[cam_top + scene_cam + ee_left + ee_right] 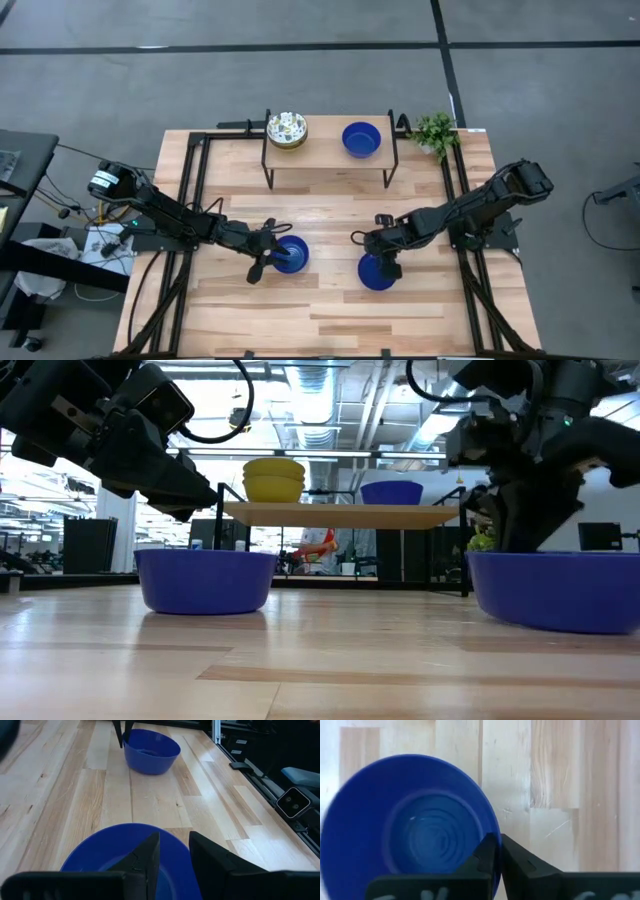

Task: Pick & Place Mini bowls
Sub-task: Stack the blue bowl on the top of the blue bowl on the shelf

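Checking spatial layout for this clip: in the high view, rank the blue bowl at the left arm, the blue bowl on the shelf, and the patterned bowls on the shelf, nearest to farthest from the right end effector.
From the right end effector:
1. Blue bowl at the left arm, on the table, to its left.
2. Blue bowl on the shelf, at the back, right end.
3. Patterned bowls, shelf's left end, farthest.

You're looking at two matte black jointed arms, each ending in flat, angular black fingers (150, 857), with thin black cables looping along the links.
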